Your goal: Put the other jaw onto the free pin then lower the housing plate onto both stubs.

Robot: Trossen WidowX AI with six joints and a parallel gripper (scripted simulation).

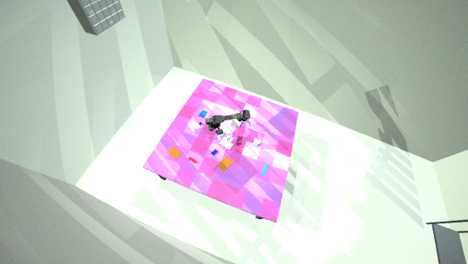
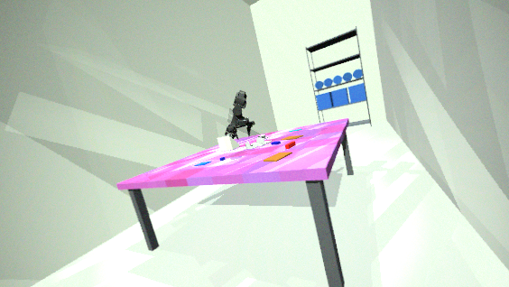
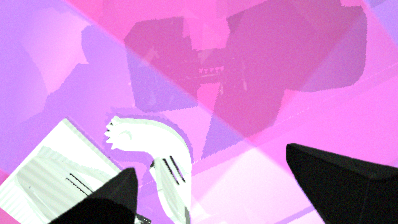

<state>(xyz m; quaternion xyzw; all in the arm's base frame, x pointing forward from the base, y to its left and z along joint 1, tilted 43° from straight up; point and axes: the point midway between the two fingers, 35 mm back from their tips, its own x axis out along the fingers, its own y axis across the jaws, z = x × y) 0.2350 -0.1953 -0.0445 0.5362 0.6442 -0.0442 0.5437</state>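
In the wrist view my gripper (image 3: 213,164) (image 1: 220,132) is open, with nothing visible between its fingers. A white curved jaw (image 3: 150,134) with gear teeth at one end lies left of centre, between the fingertips in the image and nearer the left one. A white square part (image 3: 62,134) (image 1: 226,143) is at the lower left; a slotted, curved shape shows on it. The left finger hides part of that square. A separate small white piece (image 1: 257,142) lies to the right in the top view; its identity is unclear. The pins and stubs cannot be made out.
The pink patterned table (image 1: 224,188) (image 2: 217,176) carries orange pads (image 1: 225,163) (image 2: 278,156), a red block (image 1: 192,159) (image 2: 290,144), a blue block (image 1: 214,152), a blue pad (image 1: 202,113) and a cyan strip (image 1: 265,169). A pale block (image 2: 226,143) stands by the arm.
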